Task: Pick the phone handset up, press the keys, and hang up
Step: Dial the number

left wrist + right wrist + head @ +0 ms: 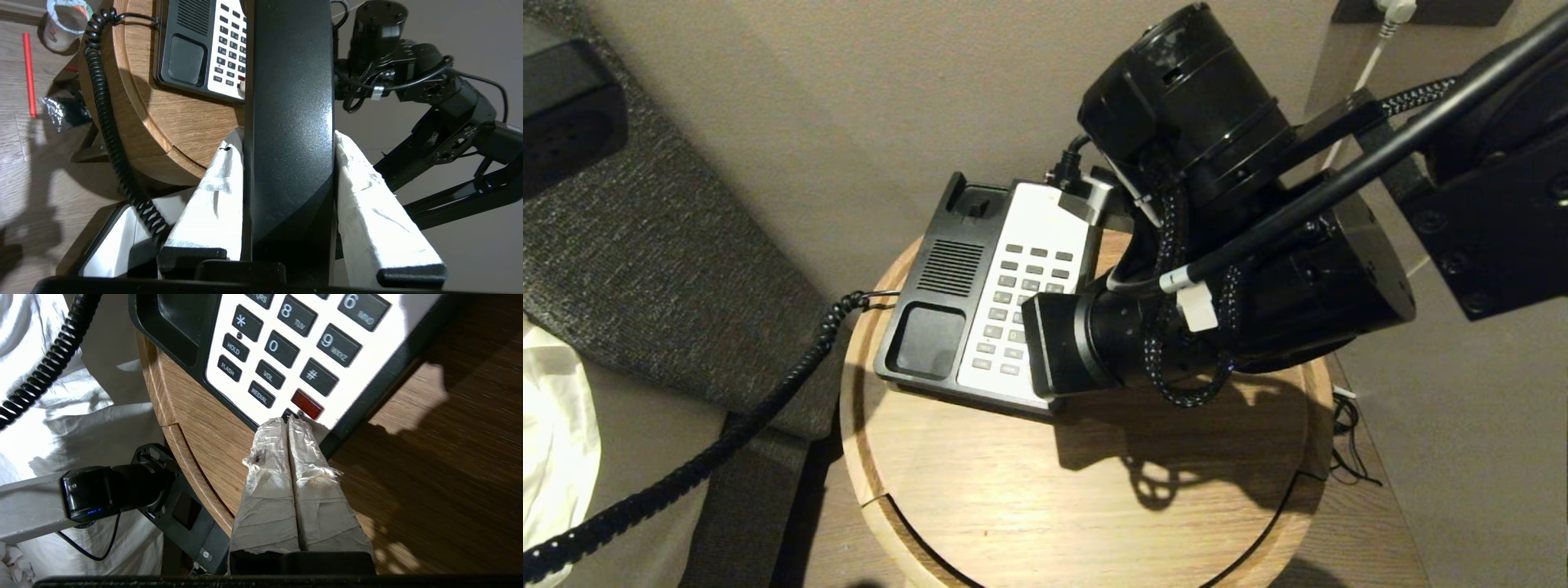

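Observation:
The black phone handset (pixel 289 81) stands between the white-wrapped fingers of my left gripper (pixel 287 141), which is shut on it, off the left of the table. One end of the handset (pixel 564 122) shows at the head view's top left. Its coiled cord (pixel 727 433) runs to the phone base (pixel 935 273), whose cradle is empty. My right gripper (pixel 288 421) is shut, fingers pressed together. Its tips rest on the bottom row of keys (pixel 282 349), at a small black key beside the red key (pixel 307 404). In the head view the right wrist (pixel 1176 327) hides those fingers.
The phone sits on a round wooden table (pixel 1094 490) against a beige wall. Grey upholstery (pixel 686 269) and white bedding (pixel 556 425) lie to the left. On the floor are a paper cup (pixel 61 22), a red stick (pixel 27 73) and a dark wrapper (pixel 61 112).

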{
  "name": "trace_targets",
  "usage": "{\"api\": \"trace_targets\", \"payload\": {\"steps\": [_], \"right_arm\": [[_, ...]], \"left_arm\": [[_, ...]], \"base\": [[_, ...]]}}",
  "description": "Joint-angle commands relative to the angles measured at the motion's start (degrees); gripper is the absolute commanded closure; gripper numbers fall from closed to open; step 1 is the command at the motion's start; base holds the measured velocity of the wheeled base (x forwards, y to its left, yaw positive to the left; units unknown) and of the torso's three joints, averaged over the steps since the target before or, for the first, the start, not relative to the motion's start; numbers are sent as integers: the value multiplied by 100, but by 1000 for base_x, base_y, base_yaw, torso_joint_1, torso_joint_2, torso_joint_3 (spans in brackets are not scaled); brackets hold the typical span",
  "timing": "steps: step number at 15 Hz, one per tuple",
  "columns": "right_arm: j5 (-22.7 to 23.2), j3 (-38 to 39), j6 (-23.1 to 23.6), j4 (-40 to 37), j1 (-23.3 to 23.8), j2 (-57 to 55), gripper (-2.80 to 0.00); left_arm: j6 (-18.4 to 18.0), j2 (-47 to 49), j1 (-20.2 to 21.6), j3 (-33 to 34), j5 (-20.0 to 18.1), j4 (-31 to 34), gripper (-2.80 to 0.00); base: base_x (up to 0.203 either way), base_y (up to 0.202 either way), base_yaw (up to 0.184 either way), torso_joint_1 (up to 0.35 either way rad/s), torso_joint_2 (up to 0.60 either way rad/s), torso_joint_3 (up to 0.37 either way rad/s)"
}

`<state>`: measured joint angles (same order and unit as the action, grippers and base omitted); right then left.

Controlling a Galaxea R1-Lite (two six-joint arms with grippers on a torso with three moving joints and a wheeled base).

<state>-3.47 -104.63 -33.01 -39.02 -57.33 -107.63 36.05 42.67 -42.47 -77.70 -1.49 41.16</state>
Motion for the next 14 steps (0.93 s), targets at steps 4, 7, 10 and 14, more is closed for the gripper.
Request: {"api": "trace_targets", "payload": {"steps": [4, 7, 10, 14], "right_arm": [[-31, -5, 88, 26, 3, -83, 0], [-75, 22, 243, 35, 3, -83, 0], [-83, 66, 251, 36, 12, -75, 0], [-35, -30, 207, 23, -2, 79, 0]], "left_arm": [[16, -4, 2, 1, -1, 15, 0], [16, -4, 2, 1, -1, 15, 0], [16, -13, 2, 1, -1, 15, 0], [16, -22, 2, -1, -9, 24, 0]], "base": [[0, 0, 0, 0, 0, 0], [0, 0, 0, 0, 0, 0], [0, 0, 0, 0, 0, 0], [0, 0, 0, 0, 0, 0]]}}
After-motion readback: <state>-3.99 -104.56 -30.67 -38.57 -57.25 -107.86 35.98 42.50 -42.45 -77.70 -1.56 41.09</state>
